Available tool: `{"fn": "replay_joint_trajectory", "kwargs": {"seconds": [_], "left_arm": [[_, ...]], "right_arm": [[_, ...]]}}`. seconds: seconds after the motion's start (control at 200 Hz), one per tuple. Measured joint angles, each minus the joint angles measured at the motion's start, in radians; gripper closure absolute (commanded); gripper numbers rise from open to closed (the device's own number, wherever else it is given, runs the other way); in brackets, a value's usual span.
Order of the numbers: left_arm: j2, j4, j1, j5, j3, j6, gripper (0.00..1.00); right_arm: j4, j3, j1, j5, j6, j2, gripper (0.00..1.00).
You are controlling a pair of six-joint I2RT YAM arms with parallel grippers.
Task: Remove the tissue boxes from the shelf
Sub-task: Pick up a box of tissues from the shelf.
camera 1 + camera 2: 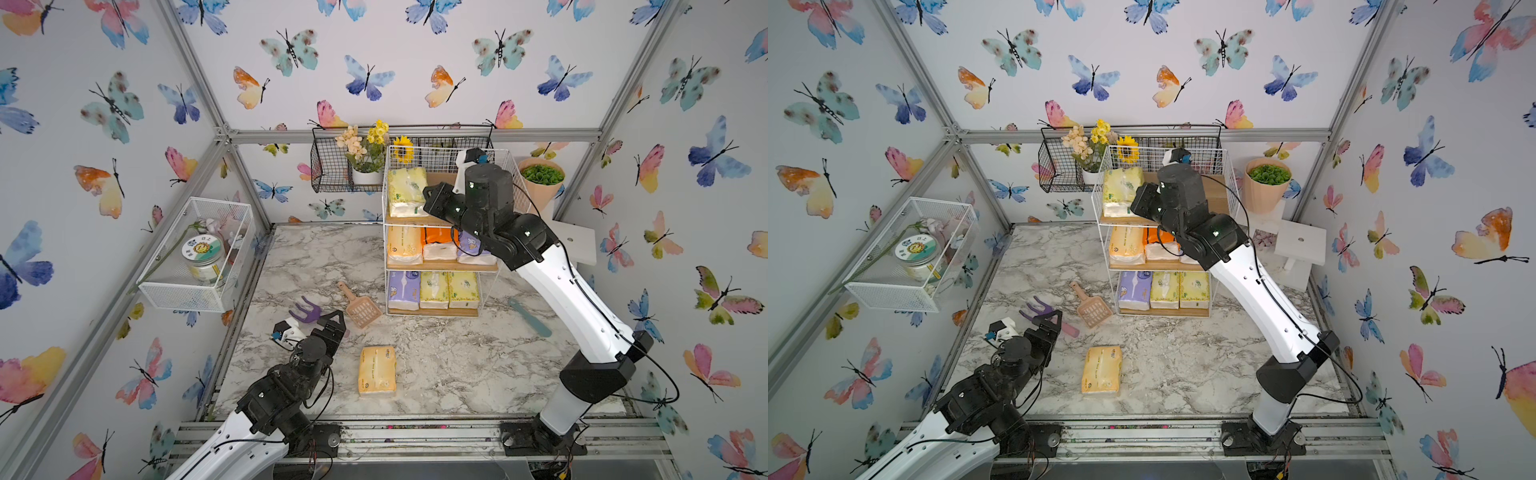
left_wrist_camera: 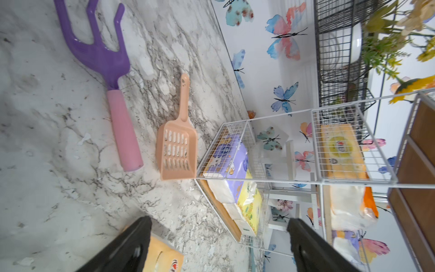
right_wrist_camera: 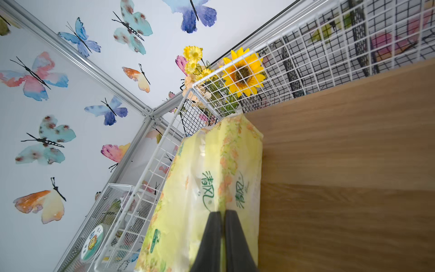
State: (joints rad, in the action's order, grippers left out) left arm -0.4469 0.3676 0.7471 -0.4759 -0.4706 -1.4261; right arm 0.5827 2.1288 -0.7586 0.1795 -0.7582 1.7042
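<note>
- the right tool (image 3: 222,213) reaches into the top tier of the shelf (image 1: 440,266). its black fingers (image 3: 209,235) are pinched almost together on the wrapper of the top yellow-green pack (image 3: 207,169).
- that pack (image 1: 407,191) lies on the top wooden board, against the wire side wall.
- the left tool (image 2: 219,220) hangs low over the worktop (image 1: 457,365), jaws spread wide with nothing between them. the purple rake (image 1: 305,309) is just beside it.
- middle tier, side by side: a peach-orange pack (image 1: 404,245), a bright orange pack (image 1: 438,245) and a lilac pack (image 1: 471,249), the last partly hidden by the right arm.
- bottom tier: a second lilac pack (image 1: 403,291) and two more yellow-green packs (image 1: 434,289) (image 1: 463,289).
- a loose peach-orange pack (image 1: 377,371) lies flat on the worktop in front of the shelf, near the left tool.
- a peach scoop (image 1: 360,306) lies between the rake and the shelf.
</note>
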Motion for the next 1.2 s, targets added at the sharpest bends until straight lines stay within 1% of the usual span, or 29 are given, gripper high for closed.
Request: {"fn": "replay_joint_trajectory", "kwargs": {"seconds": [0.075, 0.215, 0.28, 0.436, 0.671, 0.761, 0.866, 0.916, 1.001, 1.196], "left_arm": [[-0.029, -0.050, 0.000, 0.016, -0.042, 0.026, 0.04], [-0.119, -0.188, 0.000, 0.092, -0.145, 0.115, 0.03], [-0.188, -0.264, 0.000, 0.144, -0.228, 0.166, 0.02], [-0.347, -0.407, 0.000, 0.270, -0.408, 0.238, 0.01], [-0.559, -0.525, 0.000, 0.443, -0.597, 0.228, 0.00], [-0.617, -0.555, 0.000, 0.496, -0.627, 0.201, 0.00], [-0.663, -0.598, 0.000, 0.549, -0.630, 0.160, 0.00], [-0.685, -0.618, 0.000, 0.572, -0.633, 0.142, 0.03], [-0.719, -0.639, 0.001, 0.603, -0.639, 0.119, 0.10], [-0.760, -0.680, 0.013, 0.644, -0.673, 0.093, 0.31]], "right_arm": [[0.001, -0.032, 0.000, -0.005, -0.001, -0.034, 0.99], [0.006, -0.105, 0.000, -0.023, -0.007, -0.124, 0.99], [0.011, -0.141, 0.000, -0.029, -0.007, -0.172, 0.99], [0.032, -0.194, 0.000, -0.037, -0.008, -0.255, 0.99], [0.040, -0.277, 0.000, -0.055, -0.030, -0.334, 0.99], [0.041, -0.303, 0.000, -0.066, -0.045, -0.351, 0.99], [0.041, -0.327, 0.000, -0.083, -0.060, -0.368, 0.99], [0.041, -0.340, 0.000, -0.091, -0.065, -0.377, 0.99], [0.041, -0.357, 0.000, -0.104, -0.071, -0.391, 0.99], [0.042, -0.380, 0.000, -0.125, -0.078, -0.413, 0.99]]}}
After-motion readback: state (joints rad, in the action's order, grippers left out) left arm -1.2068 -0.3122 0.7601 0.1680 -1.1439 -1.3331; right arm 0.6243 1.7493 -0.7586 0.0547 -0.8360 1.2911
